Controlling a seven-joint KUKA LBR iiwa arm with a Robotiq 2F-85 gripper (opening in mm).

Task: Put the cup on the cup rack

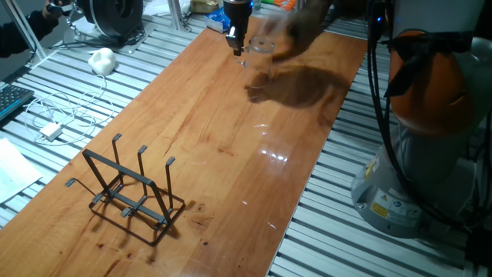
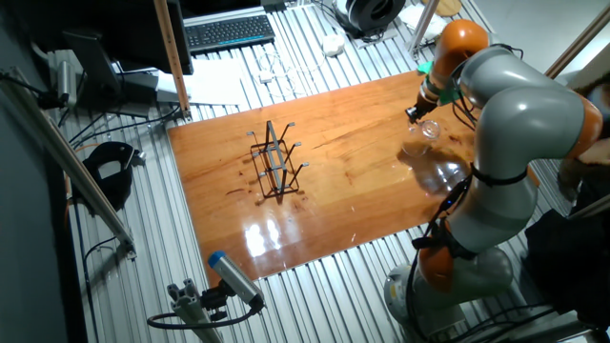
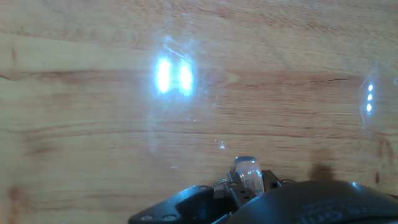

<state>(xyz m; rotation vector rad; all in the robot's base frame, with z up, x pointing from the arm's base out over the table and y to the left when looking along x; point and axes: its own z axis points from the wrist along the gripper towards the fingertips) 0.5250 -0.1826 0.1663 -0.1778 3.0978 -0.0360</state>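
Observation:
The cup (image 1: 263,45) is a clear mug at the far end of the wooden table (image 1: 231,138), hard to make out against the wood. It also shows in the other fixed view (image 2: 430,128). My gripper (image 1: 238,48) is right beside it, and its fingers appear closed on the cup's handle. In the hand view a clear piece of the cup (image 3: 247,169) sits pinched at my gripper (image 3: 247,182). The cup rack (image 1: 131,188), black wire with three upright prongs, stands at the near left of the table, far from the gripper. It also shows in the other fixed view (image 2: 274,162).
My arm's grey and orange base (image 1: 430,154) stands off the table's right side. A white lump (image 1: 101,60) and cables (image 1: 50,123) lie on the slatted floor at left. A keyboard (image 2: 229,31) lies beyond the table. Lamp glare (image 3: 174,76) shines on the wood.

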